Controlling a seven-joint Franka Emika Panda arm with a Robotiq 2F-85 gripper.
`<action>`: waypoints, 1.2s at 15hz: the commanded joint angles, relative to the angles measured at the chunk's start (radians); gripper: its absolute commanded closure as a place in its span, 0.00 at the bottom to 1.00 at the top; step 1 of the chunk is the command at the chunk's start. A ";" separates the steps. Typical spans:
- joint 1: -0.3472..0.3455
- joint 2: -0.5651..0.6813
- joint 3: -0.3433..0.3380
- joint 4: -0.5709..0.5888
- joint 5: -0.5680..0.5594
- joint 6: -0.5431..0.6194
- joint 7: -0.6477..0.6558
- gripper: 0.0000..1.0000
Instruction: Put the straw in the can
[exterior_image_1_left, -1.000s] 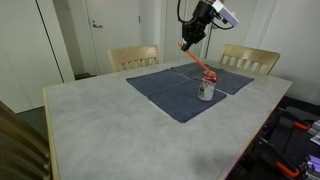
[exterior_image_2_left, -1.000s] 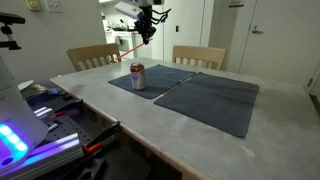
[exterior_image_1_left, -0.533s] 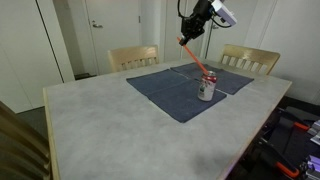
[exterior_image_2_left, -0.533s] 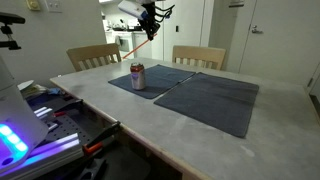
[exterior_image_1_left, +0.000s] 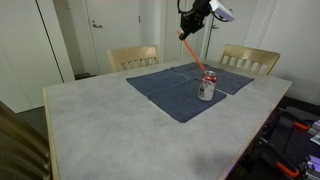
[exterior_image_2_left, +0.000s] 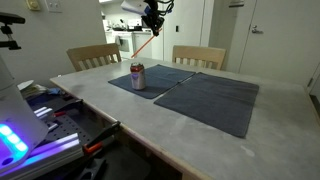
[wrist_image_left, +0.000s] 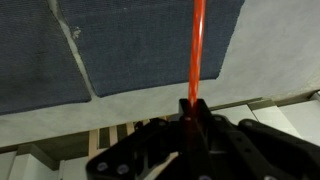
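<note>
As the fingers (wrist_image_left: 205, 128) grip the straw (exterior_image_1_left: 195, 56) by its upper end, the long free part slants down toward the can (exterior_image_1_left: 207, 89), probably to aim at its opening.

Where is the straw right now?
In an exterior view the straw hangs slanted from the shut end effector, its lower end at the top of the can.

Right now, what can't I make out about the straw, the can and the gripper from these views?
Whether the straw tip is inside the can: too small in both exterior views.
The straw's far end and the can in the wrist view: cut off past the top edge.
The gripper fingers in the wrist view: dark, blurred, close to the lens.
</note>
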 joint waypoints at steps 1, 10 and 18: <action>-0.007 -0.037 -0.009 -0.049 -0.107 0.051 0.104 0.98; -0.002 -0.024 -0.029 -0.038 -0.230 0.024 0.212 0.98; -0.055 -0.141 -0.061 -0.092 -0.701 -0.128 0.726 0.98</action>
